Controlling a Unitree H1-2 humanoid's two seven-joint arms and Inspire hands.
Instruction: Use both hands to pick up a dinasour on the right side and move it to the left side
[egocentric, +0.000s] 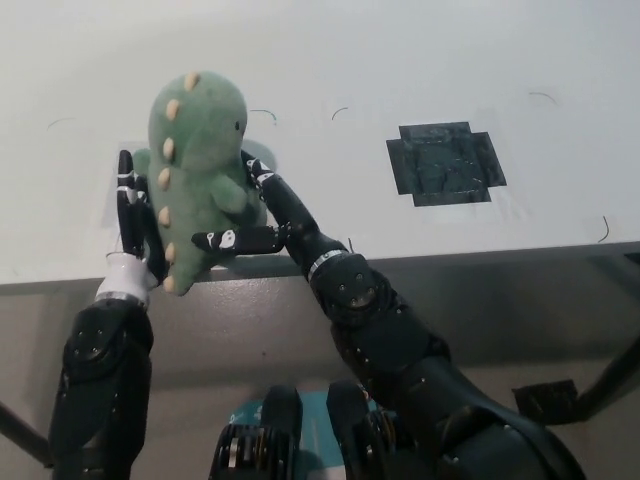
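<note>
1. Head view, surroundings first: white table (420, 60) fills the top half, w/ its front edge running across the middle of the pic. A black tape patch (445, 163) sits on the tabletop, right of center, well apart from the action. A pale grey square (262, 152) is mostly hidden behind the toy, only a bit peeks out. A few thin dark hair-like marks are scattered on the surface. Nothing on the tabletop is blocking the hands.
2. The dinosaur (195, 170) is a green plush w/ a row of cream spikes down its back, a small dark eye and stubby arms. It's upright, tilted a little, over the table's left part near the front edge. Can't tell if its base touches the table or is lifted.
3. Left hand (135, 225) is pressed flat against the plush's back/left side, fingers pointing up.
4. Right hand (265, 205) is on the other side, one finger w/ a white mark wrapped across the belly. So both hands are squeezing the dinosaur between them.
</note>
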